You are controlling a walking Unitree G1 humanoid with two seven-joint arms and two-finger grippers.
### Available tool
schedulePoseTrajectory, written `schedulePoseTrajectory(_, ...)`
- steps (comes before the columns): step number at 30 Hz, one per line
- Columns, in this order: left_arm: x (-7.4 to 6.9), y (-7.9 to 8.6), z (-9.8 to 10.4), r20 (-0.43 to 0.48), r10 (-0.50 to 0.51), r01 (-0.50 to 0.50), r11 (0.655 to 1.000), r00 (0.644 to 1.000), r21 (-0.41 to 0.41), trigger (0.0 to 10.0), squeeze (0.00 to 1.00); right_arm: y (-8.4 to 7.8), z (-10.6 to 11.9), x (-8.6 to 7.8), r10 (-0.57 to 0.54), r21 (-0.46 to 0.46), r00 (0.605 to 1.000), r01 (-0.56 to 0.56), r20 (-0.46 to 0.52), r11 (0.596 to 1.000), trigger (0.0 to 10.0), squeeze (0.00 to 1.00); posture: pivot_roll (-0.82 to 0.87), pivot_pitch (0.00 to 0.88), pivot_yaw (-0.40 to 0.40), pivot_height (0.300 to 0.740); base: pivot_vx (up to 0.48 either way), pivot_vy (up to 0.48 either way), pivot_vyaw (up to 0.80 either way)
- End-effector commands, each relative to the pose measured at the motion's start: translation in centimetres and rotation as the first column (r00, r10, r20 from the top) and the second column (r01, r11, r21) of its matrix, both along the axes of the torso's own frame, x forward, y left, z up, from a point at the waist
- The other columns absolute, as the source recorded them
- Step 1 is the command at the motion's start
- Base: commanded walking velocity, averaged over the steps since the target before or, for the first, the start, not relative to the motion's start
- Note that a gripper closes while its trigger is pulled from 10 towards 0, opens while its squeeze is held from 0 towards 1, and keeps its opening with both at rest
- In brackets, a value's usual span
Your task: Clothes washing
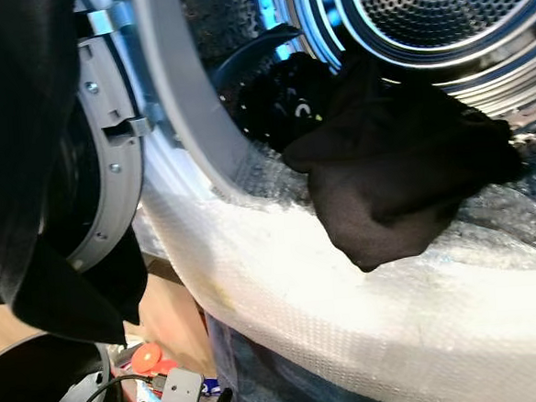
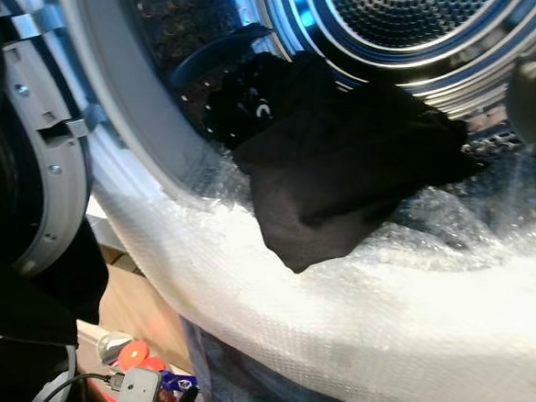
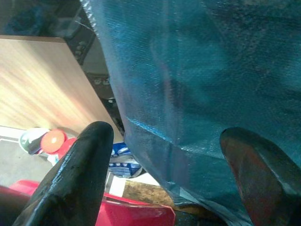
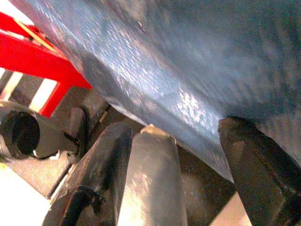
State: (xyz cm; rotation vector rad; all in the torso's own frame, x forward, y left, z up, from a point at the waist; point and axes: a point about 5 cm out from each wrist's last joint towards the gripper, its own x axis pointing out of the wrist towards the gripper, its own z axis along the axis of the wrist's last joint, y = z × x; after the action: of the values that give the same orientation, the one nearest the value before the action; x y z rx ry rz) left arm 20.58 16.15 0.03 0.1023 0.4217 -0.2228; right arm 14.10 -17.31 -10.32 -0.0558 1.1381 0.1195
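**Inspector A:** Nearest the camera, what is recorded?

**Inspector B:** The left gripper [image 3: 164, 174] is held low beside the film-wrapped front of the washer [image 1: 370, 341], fingers spread, nothing gripped. The right gripper [image 4: 176, 169] is likewise held low by that wrapped front, fingers apart and empty. Red caps [image 1: 146, 358] are noted on the floor below.

**A:** And the task's thing?

**B:** A black garment [image 1: 395, 169] is draped over the wrapped lip of the door opening, partly inside the drum [image 1: 448, 14], partly hanging out. A second dark cloth [image 1: 16, 154] hangs at the left by the open door [image 1: 108, 148].

**A:** Orientation?

**B:** Its long axis is judged to run from the drum's interior out across the lip; the pointed lower end faces outward and down.

**A:** Step in hand?

**B:** Loading is judged unfinished. The next move would call for a gripper to be raised to the lip and the hanging end pushed fully into the drum, clear of the door seal.
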Motion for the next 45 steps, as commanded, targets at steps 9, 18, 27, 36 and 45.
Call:
schedulePoseTrajectory(9,-0.23,0.36,0.28,-0.001,0.019,-0.019,1.000,1.000,0.011,10.0,0.00,0.49,-0.24,-0.61,0.030,0.014,0.999,-0.029,-0.020,0.999,10.0,0.00,0.02,0.045,0.060,0.740,0.000,0.000,-0.65)
schedulePoseTrajectory(18,-0.59,0.15,0.08,-0.021,0.044,-0.045,0.999,0.999,-0.012,10.0,0.00,0.38,-0.29,-0.74,0.051,-0.011,0.998,-0.051,-0.025,0.999,10.0,0.00,0.01,0.045,0.060,0.740,-0.027,0.000,0.00)
schedulePoseTrajectory(27,-0.41,0.13,0.17,-0.015,0.058,-0.058,0.998,0.998,-0.008,10.0,0.00,0.48,-0.24,-0.58,0.075,-0.004,0.997,-0.075,-0.028,0.997,10.0,0.00,0.02,0.043,0.053,0.740,-0.135,0.000,0.00)
schedulePoseTrajectory(36,-0.25,0.16,0.23,-0.008,0.058,-0.058,0.998,0.998,0.005,10.0,0.00,0.71,-0.29,-0.68,0.093,0.004,0.995,-0.093,-0.034,0.996,10.0,0.00,0.01,0.043,0.052,0.740,-0.053,0.000,0.00)
schedulePoseTrajectory(45,-0.12,0.18,0.31,-0.002,0.061,-0.061,0.998,0.998,0.015,10.0,0.00,0.82,-0.32,-0.77,0.103,0.010,0.994,-0.103,-0.038,0.995,10.0,0.00,0.01,0.044,0.052,0.740,0.000,0.000,0.00)
